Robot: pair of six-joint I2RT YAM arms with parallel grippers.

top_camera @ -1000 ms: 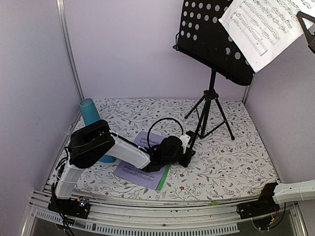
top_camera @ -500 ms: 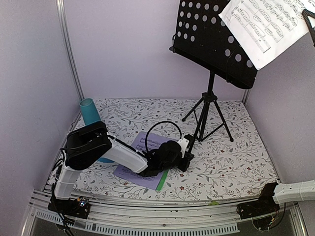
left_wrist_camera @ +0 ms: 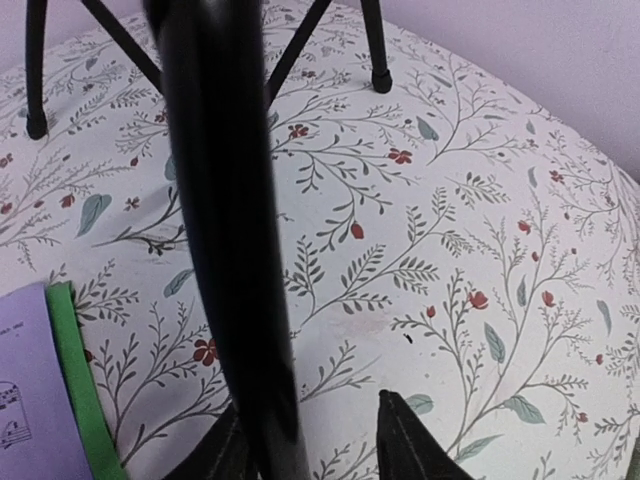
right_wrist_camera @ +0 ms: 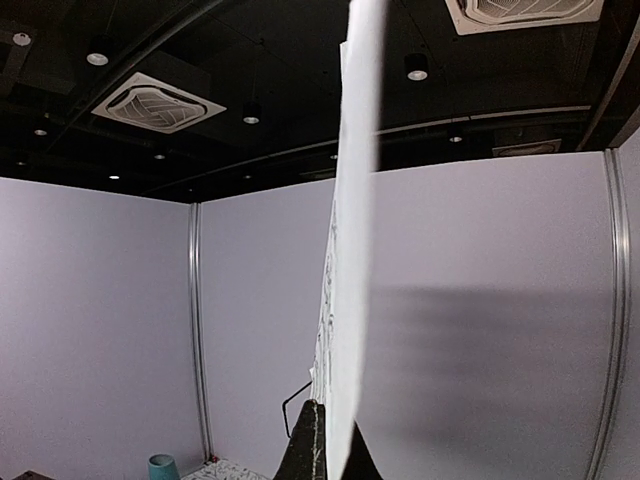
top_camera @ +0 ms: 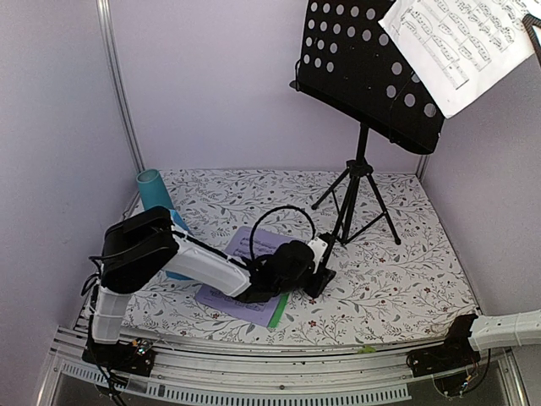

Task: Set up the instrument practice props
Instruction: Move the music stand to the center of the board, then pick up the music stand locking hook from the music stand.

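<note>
The black tripod music stand (top_camera: 365, 80) rises at the back right, its perforated desk tilted. In the left wrist view one of its legs (left_wrist_camera: 225, 230) passes between the fingers of my left gripper (left_wrist_camera: 310, 425), lying against the left one. The jaws stand open, with a gap to the right fingertip (left_wrist_camera: 410, 440). From above, my left gripper (top_camera: 319, 275) sits low at that leg's foot. My right gripper (top_camera: 534, 25) is high at the frame's edge, shut on a white sheet-music page (top_camera: 461, 42) in front of the desk. In the right wrist view the page (right_wrist_camera: 350, 250) shows edge-on. A lilac page with a green edge (top_camera: 226, 298) lies under the left arm.
A teal cylinder cup (top_camera: 154, 191) stands at the back left of the flowered tabletop (top_camera: 406, 271), beside the left arm's elbow. Lilac walls close in the back and both sides. The stand's other two legs (top_camera: 385, 216) spread to the left and to the right.
My left gripper has opened off the stand leg. The stand shifted a little to the left, and the left arm's elbow drew back leftward. The right gripper keeps hold of the white page.
</note>
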